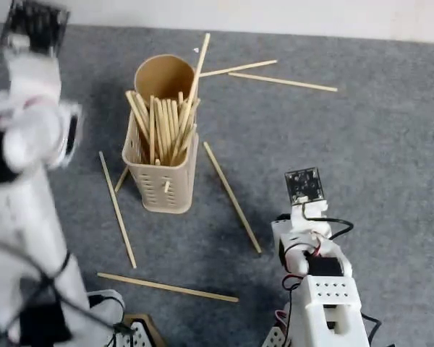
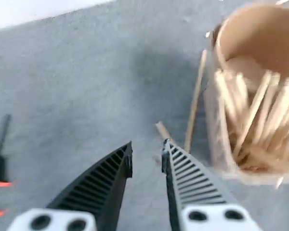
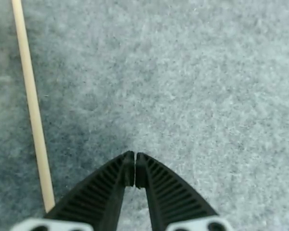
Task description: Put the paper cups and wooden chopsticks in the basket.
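A beige slotted basket (image 1: 163, 177) stands on the grey carpet, holding a paper cup (image 1: 164, 76) and several wooden chopsticks (image 1: 163, 130). Loose chopsticks lie around it: one to its left (image 1: 117, 210), one to its right (image 1: 231, 196), one near the front (image 1: 166, 287). My left gripper (image 2: 148, 147) hovers open and empty above the carpet beside the basket (image 2: 221, 144), with a chopstick (image 2: 195, 103) lying just ahead. The paper cup (image 2: 260, 43) shows inside the basket. My right gripper (image 3: 135, 158) is shut on nothing, low over the carpet, beside a chopstick (image 3: 33, 110).
Two more chopsticks (image 1: 282, 81) lie behind the basket at the back right, and another (image 1: 199, 61) leans out over the basket's rim. The left arm (image 1: 29, 130) rises at the left edge; the right arm (image 1: 315, 267) sits at the front right.
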